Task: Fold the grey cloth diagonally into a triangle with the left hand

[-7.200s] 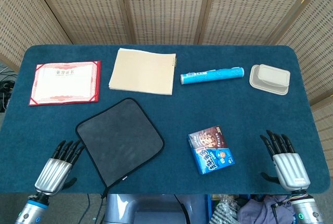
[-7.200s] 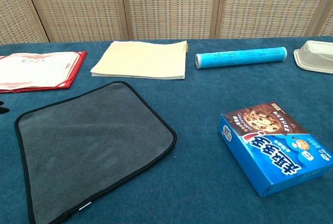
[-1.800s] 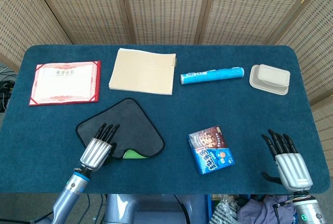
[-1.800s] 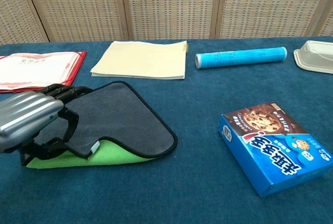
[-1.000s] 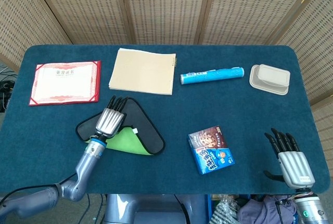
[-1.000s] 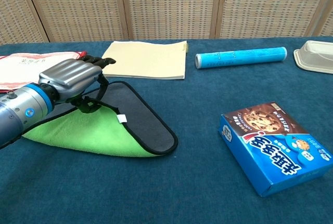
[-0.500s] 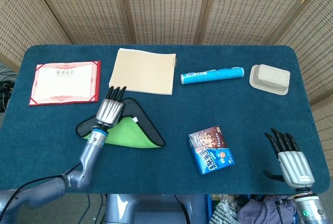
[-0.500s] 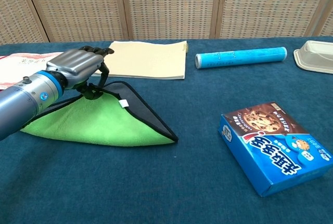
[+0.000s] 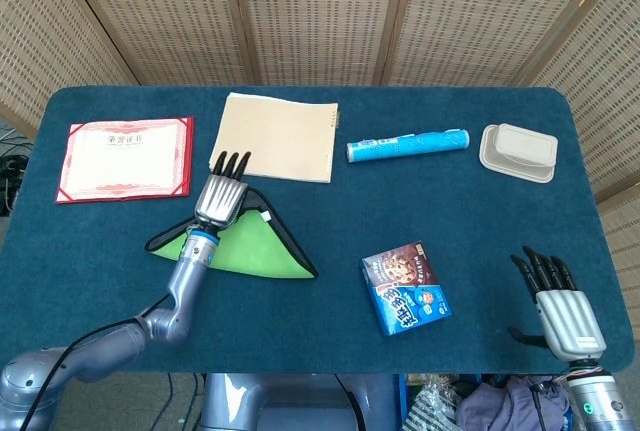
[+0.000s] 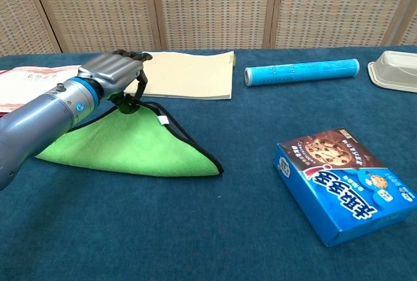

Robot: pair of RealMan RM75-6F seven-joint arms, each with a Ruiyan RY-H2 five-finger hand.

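The grey cloth (image 9: 252, 250) (image 10: 133, 147) lies folded over itself as a triangle at the table's front left, green underside up, its black edging along the right slope. My left hand (image 9: 222, 197) (image 10: 115, 72) is over the triangle's far tip and pinches the folded-over corner there, a white tag just right of it. My right hand (image 9: 566, 317) rests near the front right table edge, fingers straight and apart, holding nothing. The chest view does not show it.
A red certificate folder (image 9: 125, 158) (image 10: 39, 85) lies far left. Just beyond my left hand sits a tan notebook (image 9: 275, 136) (image 10: 182, 74). A blue tube (image 9: 407, 144) (image 10: 301, 71) and a white lidded container (image 9: 518, 151) lie far right; a blue cookie box (image 9: 405, 286) (image 10: 342, 180) lies front right.
My left hand has carried the cloth's near corner away from me to the far corner. The flat grey square is now a green triangle; the last half second brought the hand slightly farther.
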